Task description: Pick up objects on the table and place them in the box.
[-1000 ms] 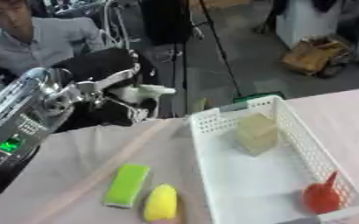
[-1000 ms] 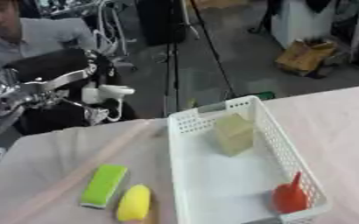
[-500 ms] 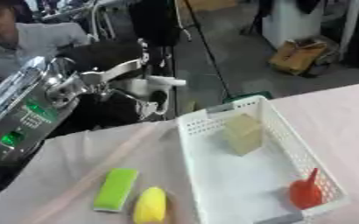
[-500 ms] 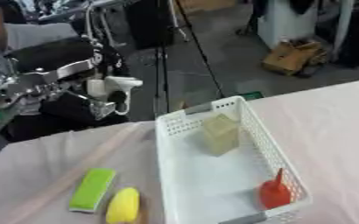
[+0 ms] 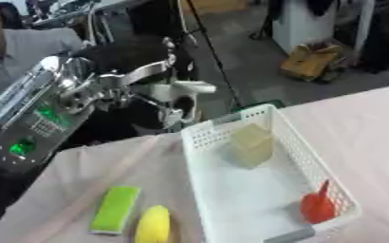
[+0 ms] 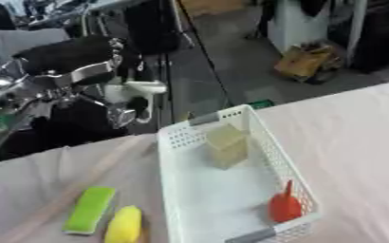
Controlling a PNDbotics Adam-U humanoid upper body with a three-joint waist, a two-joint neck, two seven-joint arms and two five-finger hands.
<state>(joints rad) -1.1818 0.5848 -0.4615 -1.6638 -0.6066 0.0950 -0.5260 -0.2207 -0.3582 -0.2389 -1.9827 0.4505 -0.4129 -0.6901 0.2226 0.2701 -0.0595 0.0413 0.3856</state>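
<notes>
Box (image 5: 204, 192): white perforated basket, centre of the surface (image 5: 372, 128), long axis running 12 to 6 o'clock. Contents: tan block (image 5: 252, 144) at its 12 o'clock end; red piece (image 5: 318, 206) in its 5 o'clock corner.
Left hand (image 5: 177, 97): raised off the surface at 10 o'clock from the box, holding a white object; only hand in view, so nearer.
Green bar (image 5: 115, 210): flat at 8 o'clock of the box, long axis toward 1 o'clock, lying at 6 o'clock from the hand.
Yellow item (image 5: 153, 225): just beside the bar, nearer the box.
</notes>
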